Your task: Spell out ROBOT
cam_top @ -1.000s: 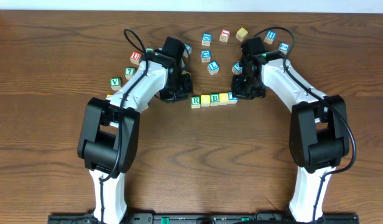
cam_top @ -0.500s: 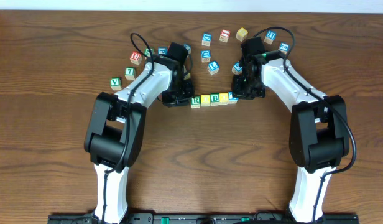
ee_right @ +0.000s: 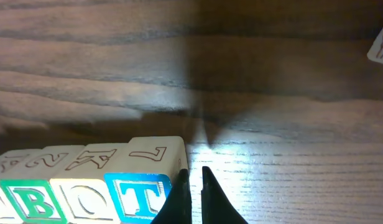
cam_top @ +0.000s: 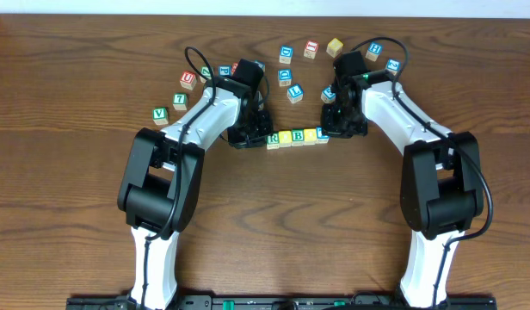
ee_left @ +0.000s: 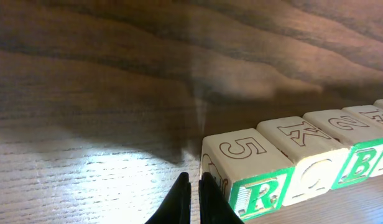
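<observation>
Overhead: left gripper (ee_left: 193, 186) and right gripper (ee_right: 193, 180), fingers together, are flanking the ROBOT row (cam_top: 297, 136); harder squeezing is risking buckling it.

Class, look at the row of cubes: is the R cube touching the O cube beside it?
Touching. The left wrist view shows the R cube and the O cube flush side by side, with no gap along their shared edge.

Your left arm (cam_top: 205, 116) and right arm (cam_top: 394, 108) both stretch forward, elbows out and wrists angled inward toward each other. Your left fingers (ee_left: 178, 199) are pressed together, tips held low. Your right fingers (ee_right: 179, 199) are closed the same way, nearly touching.
</observation>
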Robot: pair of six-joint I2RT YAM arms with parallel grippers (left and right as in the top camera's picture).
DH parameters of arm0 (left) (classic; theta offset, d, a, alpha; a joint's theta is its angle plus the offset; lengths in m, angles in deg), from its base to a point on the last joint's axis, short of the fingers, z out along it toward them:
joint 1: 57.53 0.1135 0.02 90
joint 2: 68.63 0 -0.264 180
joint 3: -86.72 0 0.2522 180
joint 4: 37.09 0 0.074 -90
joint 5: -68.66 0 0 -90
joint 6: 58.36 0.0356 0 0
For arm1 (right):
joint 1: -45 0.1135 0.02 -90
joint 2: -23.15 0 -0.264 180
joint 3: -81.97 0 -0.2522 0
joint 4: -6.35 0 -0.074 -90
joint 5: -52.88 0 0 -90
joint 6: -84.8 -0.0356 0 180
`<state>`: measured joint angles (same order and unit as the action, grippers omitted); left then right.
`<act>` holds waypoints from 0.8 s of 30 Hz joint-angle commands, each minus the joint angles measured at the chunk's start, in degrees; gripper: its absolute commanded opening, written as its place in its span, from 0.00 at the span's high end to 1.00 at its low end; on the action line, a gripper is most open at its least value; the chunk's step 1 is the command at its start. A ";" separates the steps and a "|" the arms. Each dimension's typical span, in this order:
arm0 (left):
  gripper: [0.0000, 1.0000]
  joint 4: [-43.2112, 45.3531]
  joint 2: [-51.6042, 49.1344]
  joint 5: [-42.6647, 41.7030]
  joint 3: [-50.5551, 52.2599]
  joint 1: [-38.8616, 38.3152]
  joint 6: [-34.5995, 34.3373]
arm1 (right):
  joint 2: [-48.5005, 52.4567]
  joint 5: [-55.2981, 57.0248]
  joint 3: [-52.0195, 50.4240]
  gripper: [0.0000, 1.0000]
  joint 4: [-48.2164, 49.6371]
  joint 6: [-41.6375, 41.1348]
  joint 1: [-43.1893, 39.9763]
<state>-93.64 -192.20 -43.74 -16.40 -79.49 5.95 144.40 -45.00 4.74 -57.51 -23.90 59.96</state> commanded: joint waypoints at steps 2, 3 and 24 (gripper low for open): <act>0.92 0.94 -0.63 -0.76 0.28 0.02 0.15 | 0.28 0.24 -0.46 0.98 -0.48 -0.52 0.76; 0.92 1.18 -0.63 -0.74 0.28 0.00 0.17 | 0.28 0.24 -0.55 0.98 -0.48 -0.52 0.87; 0.93 1.46 -0.57 4.31 0.26 0.09 2.47 | 0.26 3.69 -0.63 0.97 -0.46 -0.52 0.20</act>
<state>-92.11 -192.20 -41.86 -16.40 -79.40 6.87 144.40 -42.24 4.54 -57.93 -23.90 60.55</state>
